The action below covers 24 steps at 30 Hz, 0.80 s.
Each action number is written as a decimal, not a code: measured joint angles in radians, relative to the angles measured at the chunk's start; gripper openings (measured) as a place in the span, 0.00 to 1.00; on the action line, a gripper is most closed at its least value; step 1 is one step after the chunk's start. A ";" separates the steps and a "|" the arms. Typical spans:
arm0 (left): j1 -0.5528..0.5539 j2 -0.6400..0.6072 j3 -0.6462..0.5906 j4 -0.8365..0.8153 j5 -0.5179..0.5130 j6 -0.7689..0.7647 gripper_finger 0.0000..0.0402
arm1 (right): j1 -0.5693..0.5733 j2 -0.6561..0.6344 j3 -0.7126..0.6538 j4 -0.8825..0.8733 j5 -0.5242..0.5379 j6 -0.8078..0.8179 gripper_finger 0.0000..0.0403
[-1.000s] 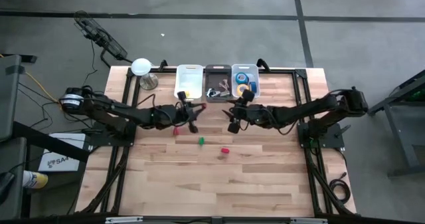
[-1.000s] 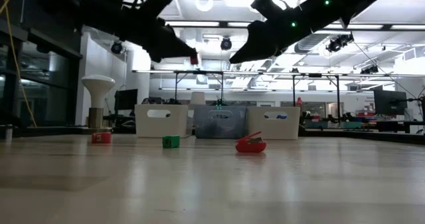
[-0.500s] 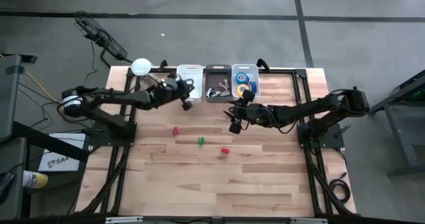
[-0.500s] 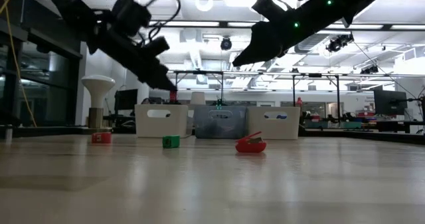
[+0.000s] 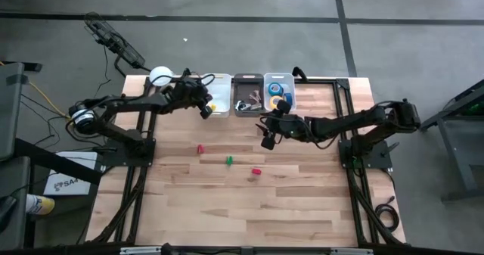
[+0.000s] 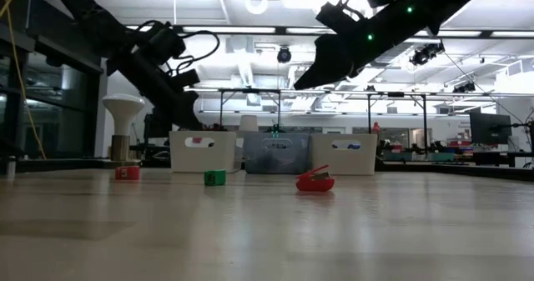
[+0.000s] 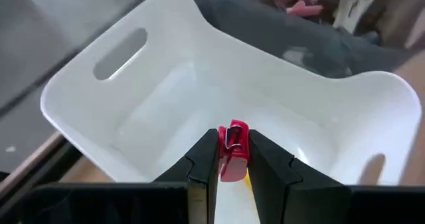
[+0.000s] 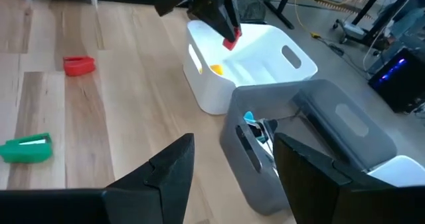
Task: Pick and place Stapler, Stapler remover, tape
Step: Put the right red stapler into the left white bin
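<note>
My left gripper (image 5: 205, 112) hangs over the white bin (image 5: 217, 83) at the table's far edge, shut on a small red stapler (image 7: 233, 159). A yellow piece (image 8: 216, 69) lies inside that bin. My right gripper (image 5: 266, 140) hovers open over the table in front of the grey bin (image 5: 247, 79). Blue and yellow tape rolls (image 5: 277, 89) lie in the clear bin (image 5: 278, 76) to the right. On the table rest a small red stapler (image 5: 200, 148), a green stapler (image 5: 229, 160) and a second red stapler. My left gripper pinches the red stapler's two sides (image 7: 234, 139) between its two fingers (image 7: 206, 154). The fingers slant down from the table's left and near side. The stapler is lifted clear above the white bin's inside and sticks out past the fingertips.
The three bins stand side by side along the far edge; the grey one holds several small tools (image 5: 249, 100). A white mushroom-shaped lamp (image 5: 159, 76) stands at the far left corner. The near half of the wooden table (image 5: 249, 209) is bare.
My left gripper has swung from above the table's middle toward the far edge and now hangs over the white bin, a little lower and rolled about its own axis. It has stayed shut on the red stapler, which travelled with it.
</note>
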 joint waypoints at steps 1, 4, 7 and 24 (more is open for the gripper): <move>0.000 0.000 0.013 -0.028 0.002 0.000 0.15 | -0.004 0.000 0.000 -0.001 -0.009 0.005 0.49; -0.002 0.005 0.066 -0.119 0.003 0.006 0.15 | -0.011 0.000 0.000 -0.003 -0.032 0.012 0.49; -0.002 0.005 0.116 -0.201 0.031 0.027 0.15 | -0.014 0.000 0.000 -0.004 -0.040 0.015 0.49; -0.002 0.006 0.157 -0.349 0.070 0.059 0.38 | -0.013 0.001 0.000 -0.008 -0.043 0.022 0.49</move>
